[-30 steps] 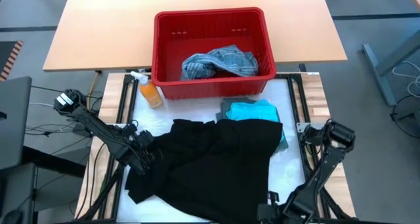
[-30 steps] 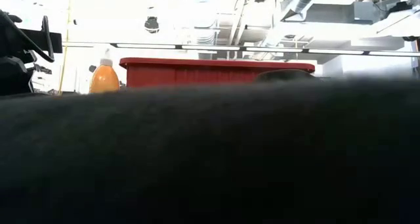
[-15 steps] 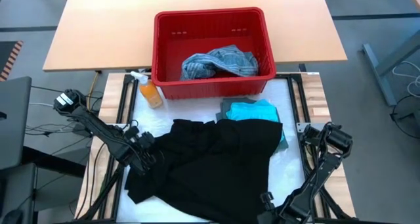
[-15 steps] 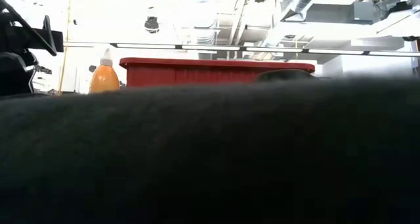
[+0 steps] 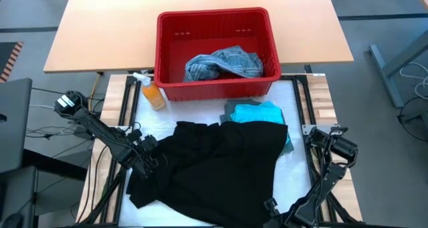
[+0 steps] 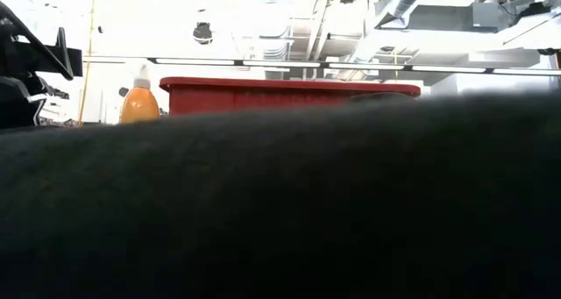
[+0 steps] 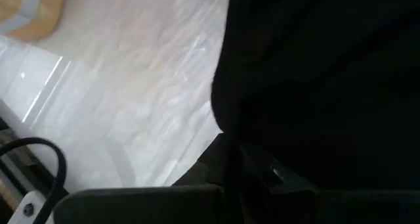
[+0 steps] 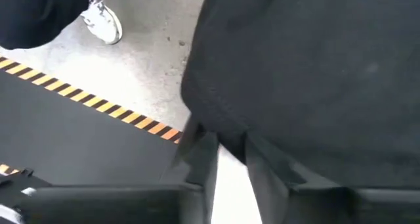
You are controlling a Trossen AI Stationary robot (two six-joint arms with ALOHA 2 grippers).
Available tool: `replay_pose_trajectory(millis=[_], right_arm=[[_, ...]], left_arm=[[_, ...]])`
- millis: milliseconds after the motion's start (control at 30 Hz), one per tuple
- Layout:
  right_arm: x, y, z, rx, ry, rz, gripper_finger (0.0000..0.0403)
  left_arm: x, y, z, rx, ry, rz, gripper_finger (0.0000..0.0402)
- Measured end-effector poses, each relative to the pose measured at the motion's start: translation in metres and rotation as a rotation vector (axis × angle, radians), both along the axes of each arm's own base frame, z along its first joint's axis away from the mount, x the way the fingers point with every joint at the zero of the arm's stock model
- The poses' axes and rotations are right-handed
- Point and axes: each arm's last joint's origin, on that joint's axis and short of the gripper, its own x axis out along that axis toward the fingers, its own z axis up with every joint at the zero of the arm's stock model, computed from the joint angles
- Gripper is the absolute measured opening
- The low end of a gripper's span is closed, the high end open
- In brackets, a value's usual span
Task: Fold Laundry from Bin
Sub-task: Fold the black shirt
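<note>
Two end effectors bracket the black garment [image 5: 214, 164], which lies across the near part of the bench. Left end effector [image 5: 144, 156] is clamped on its left edge. Right end effector [image 8: 226, 155] sits at its front-right hem; you can't tell its grip.

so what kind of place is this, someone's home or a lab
Most likely a lab or workshop, not a home: exposed ceiling ducts and pipes show above the red slotted plastic bin, black-and-yellow hazard tape marks the bare concrete floor, and the black garment lies on a white-topped robot workbench.
</note>
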Motion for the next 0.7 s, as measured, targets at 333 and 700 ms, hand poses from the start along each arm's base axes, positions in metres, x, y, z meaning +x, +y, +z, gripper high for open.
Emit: replay_pose_trajectory(millis=[333, 700], right_arm=[[0.002, -0.009, 0.019, -0.007, 0.025, -0.057, 0.0019], [-0.04, -0.03, 0.128, 0.041, -0.191, -0.199, 0.001]], left_arm=[[-0.001, 0.001, 0.017, -0.011, -0.031, -0.04, 0.0], [-0.031, 0.022, 0.08, -0.148, -0.396, -0.124, 0.0]])
